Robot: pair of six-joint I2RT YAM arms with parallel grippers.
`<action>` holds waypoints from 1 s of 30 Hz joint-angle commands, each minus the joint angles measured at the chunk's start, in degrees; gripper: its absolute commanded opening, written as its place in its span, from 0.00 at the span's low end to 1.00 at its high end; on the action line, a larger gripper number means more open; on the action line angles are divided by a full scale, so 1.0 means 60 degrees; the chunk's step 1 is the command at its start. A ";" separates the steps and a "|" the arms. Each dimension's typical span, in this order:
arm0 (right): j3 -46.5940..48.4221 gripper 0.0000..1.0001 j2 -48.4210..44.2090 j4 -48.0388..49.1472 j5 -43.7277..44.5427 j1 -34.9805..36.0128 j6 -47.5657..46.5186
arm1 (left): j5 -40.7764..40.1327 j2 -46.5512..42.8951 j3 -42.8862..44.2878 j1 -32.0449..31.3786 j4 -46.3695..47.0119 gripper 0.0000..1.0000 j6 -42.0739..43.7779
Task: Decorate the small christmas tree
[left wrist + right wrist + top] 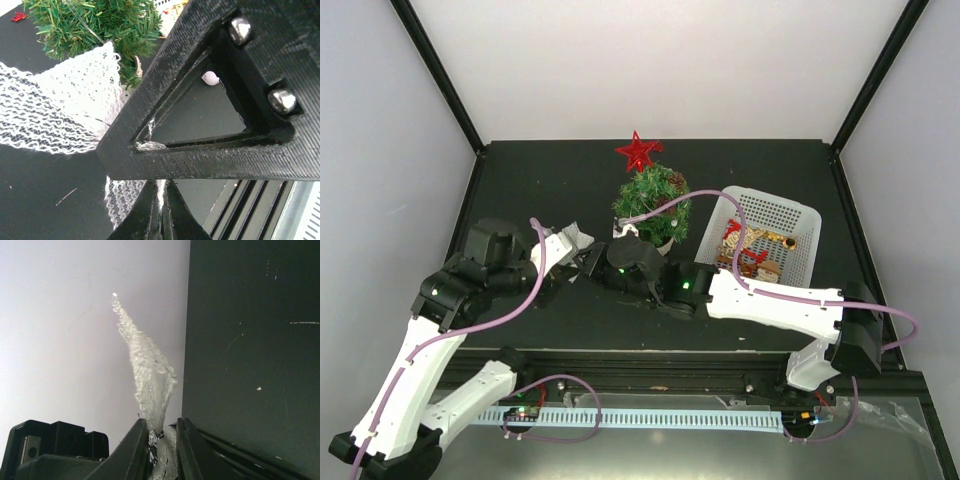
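Observation:
The small christmas tree (pixel 653 205) stands in its pale pot at the table's middle back, and its green branches show in the left wrist view (pixel 95 25). A red star (pixel 639 151) shows just beyond its top. I cannot tell whether it sits on the tree. A white mesh ribbon (pixel 55 110) is bunched to the left of the tree. My left gripper (pixel 574 270) is shut on it (pixel 161 215). My right gripper (pixel 606 262) meets it from the right and is closed on the same ribbon (pixel 147 375), with mesh filling the gap between its fingers (pixel 135 450).
A white perforated basket (pixel 790 207) stands right of the tree, with red and gold ornaments (pixel 750 255) inside. A small white bead (pixel 210 78) lies on the black table near the tree. The right gripper's black finger (pixel 225 155) crosses close over the left wrist view. White walls enclose the table.

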 commanded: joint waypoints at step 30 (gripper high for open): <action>-0.1226 0.01 -0.1273 -0.2397 -0.4074 -0.0497 -0.8030 | -0.0919 -0.0163 0.1962 0.0106 -0.2470 0.99 0.3254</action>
